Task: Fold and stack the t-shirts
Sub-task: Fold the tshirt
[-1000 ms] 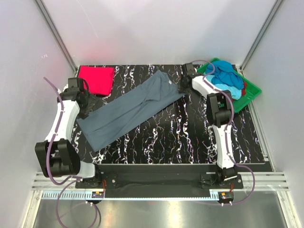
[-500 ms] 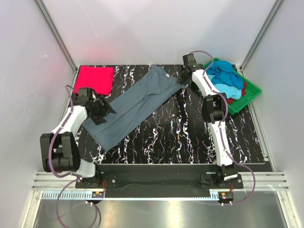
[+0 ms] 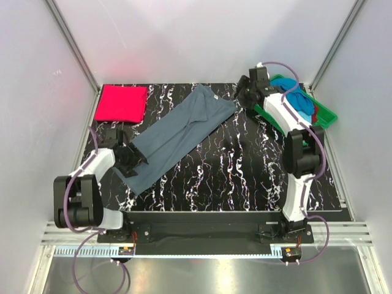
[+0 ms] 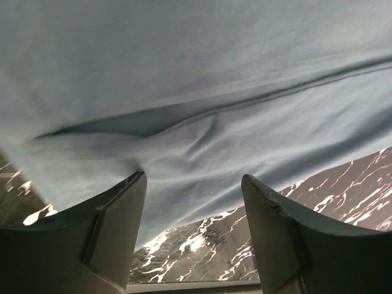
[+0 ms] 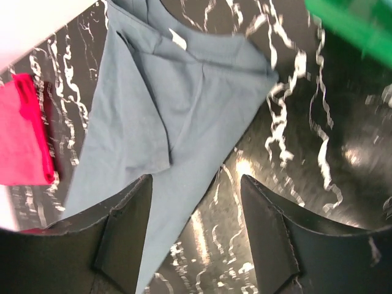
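Lying slantwise on the black marbled table [image 3: 245, 177], the slate grey-blue t-shirt [image 3: 177, 138] runs its long axis from about 8 o'clock to about 2 o'clock in the overhead view, hem end low and left, collar end high and right. The left gripper [image 3: 125, 158] sits at the hem end, so the cloth stretches away from it toward 2 o'clock. Its wrist view shows the jaws standing well apart with the hem's edge just ahead of them and nothing pinched. The right gripper [image 3: 246, 93] hangs just beyond the collar end, raised off the table, with the shirt lying from it toward 8 o'clock. Its jaws are spread as well and hold nothing. Each arm is nearest its own end, so a fold along the length would likely start with both closing on those ends. The folded red-pink t-shirt [image 3: 121, 103] rests at 10 o'clock, and the green tray [image 3: 324, 116] at 2 o'clock.
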You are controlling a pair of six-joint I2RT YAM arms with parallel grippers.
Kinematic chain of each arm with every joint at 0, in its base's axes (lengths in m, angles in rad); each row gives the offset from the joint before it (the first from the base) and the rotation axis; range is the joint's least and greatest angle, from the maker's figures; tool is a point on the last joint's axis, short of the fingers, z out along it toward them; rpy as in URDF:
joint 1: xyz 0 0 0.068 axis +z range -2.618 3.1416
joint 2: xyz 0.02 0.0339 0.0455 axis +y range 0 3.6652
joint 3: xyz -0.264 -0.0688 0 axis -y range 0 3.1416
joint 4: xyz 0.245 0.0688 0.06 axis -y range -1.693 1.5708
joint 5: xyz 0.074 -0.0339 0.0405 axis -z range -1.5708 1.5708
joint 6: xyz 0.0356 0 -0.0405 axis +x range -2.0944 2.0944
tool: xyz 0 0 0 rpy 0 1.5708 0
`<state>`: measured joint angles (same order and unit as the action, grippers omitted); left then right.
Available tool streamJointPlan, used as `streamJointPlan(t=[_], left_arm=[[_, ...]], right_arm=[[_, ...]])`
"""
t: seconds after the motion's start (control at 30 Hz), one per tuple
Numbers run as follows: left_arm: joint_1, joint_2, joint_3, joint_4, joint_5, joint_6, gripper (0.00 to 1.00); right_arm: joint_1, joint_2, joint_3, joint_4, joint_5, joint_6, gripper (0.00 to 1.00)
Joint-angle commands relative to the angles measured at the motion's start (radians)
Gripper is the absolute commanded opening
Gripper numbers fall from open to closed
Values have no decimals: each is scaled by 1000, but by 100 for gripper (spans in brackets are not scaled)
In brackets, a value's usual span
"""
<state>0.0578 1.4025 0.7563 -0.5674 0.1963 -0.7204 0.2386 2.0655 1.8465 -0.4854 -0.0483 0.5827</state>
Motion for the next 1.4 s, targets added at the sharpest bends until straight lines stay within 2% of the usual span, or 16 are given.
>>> streamJointPlan(t=[0.0,0.07,0.1,0.17,0.6,0.7,0.8,0.87,1.03,1.13,1.17,1.23,1.3,1.37], left_arm=[[-1,-79,15,5,-137,-34,68],[0,-103,21,-32,-194,-60,66],[2,-105,20,-48,-260,-76,66],[4,-97,9,-84,-297,-115,66],[-32,-30,-60,-132,-333,-117,64],[-36,-69,-46,-167,-330,-106,64],[-38,-181,7,-196,-354,-105,66],[-38,-229,66,-200,-342,-70,68],[-38,-237,176,-220,-259,-16,68],[-39,-235,192,-189,-207,9,68],[-38,-231,202,-180,-202,21,68],[-39,-209,239,-175,-130,35,67],[-41,-191,264,-175,-83,62,66],[-44,-186,279,-167,-66,82,66]], right_arm=[[8,-77,-180,218,-10,170,67],[10,-81,-245,284,-9,226,66],[8,-70,-250,295,-12,245,66],[11,-29,-230,298,-25,253,65],[14,163,-216,389,-19,339,60],[14,185,-202,392,1,310,56],[14,217,-170,378,18,286,52],[13,254,-132,357,22,279,51],[11,346,-8,301,36,255,45],[5,386,74,268,42,220,29],[-2,395,104,225,72,203,19],[-13,419,193,194,108,142,14],[-36,442,265,160,105,80,11],[-47,487,405,104,56,42,15]])
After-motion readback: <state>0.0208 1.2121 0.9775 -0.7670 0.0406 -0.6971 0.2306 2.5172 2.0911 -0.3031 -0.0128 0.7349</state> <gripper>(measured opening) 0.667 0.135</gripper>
